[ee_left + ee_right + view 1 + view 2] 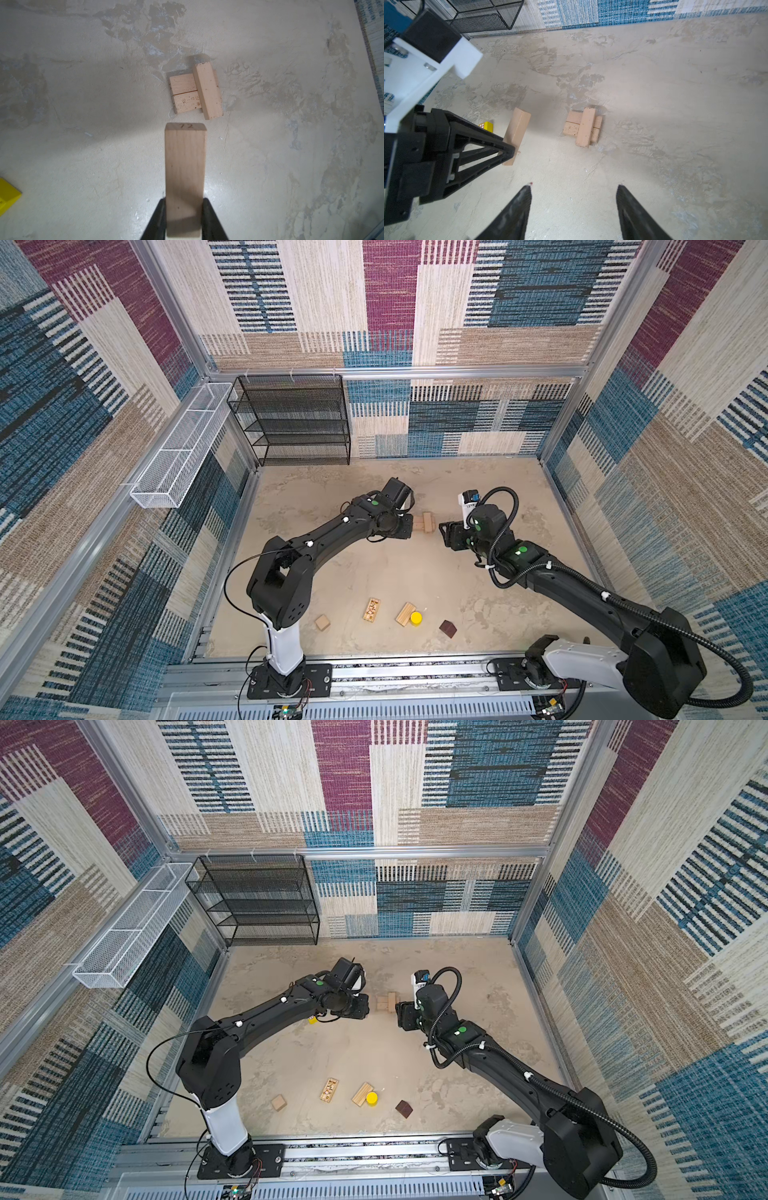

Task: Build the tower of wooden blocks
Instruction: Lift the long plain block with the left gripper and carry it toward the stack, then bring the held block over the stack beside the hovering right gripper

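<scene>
tower: between left tool and right tool | top plank: across two planks | loose blocks: toward front

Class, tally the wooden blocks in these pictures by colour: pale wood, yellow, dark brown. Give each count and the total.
Pale wood: 7 (three stacked planks, held plank in the left pincer, printed plank, plain plank, tan cube)
Yellow: 2 (yellow cube, yellow cylinder)
Dark brown: 1 (roof-shaped block)
Total: 10
</scene>
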